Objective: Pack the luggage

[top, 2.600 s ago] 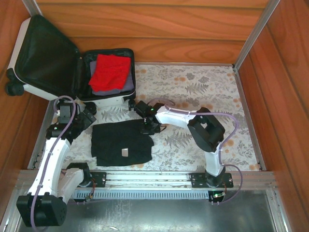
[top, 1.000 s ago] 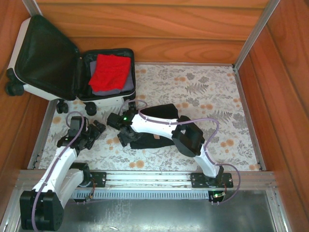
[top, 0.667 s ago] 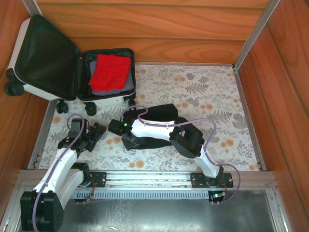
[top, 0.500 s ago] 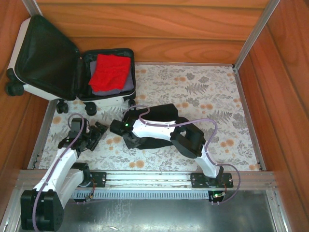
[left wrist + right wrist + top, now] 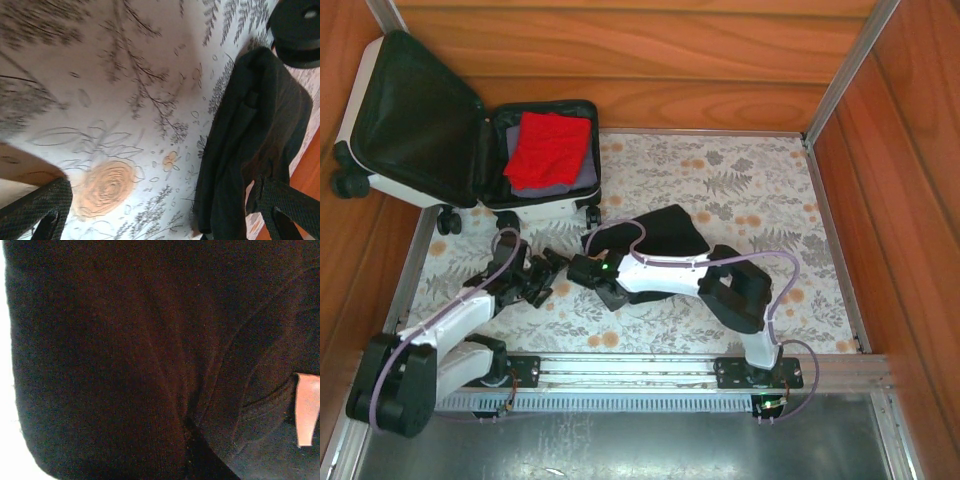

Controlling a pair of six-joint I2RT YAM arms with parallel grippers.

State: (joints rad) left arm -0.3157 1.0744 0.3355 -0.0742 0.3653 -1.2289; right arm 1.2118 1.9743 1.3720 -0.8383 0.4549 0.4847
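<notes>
Luggage [image 5: 415,120] open — black garment [image 5: 665,230] half hidden under right arm [image 5: 660,273].

Top cam: high behind arm bases, looking down on floral-print tablecloth [image 5: 750,190]. L wrist: low, near cloth. R wrist: v. close on folded black fabric garment [image 5: 125,350], seen in all 3.

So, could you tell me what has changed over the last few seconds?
The garment, earlier spread flat near the front, is now bunched further back and right, under the right arm. The right gripper is still over it; the left gripper moved toward the middle. The luggage and red cloth stayed put.
</notes>
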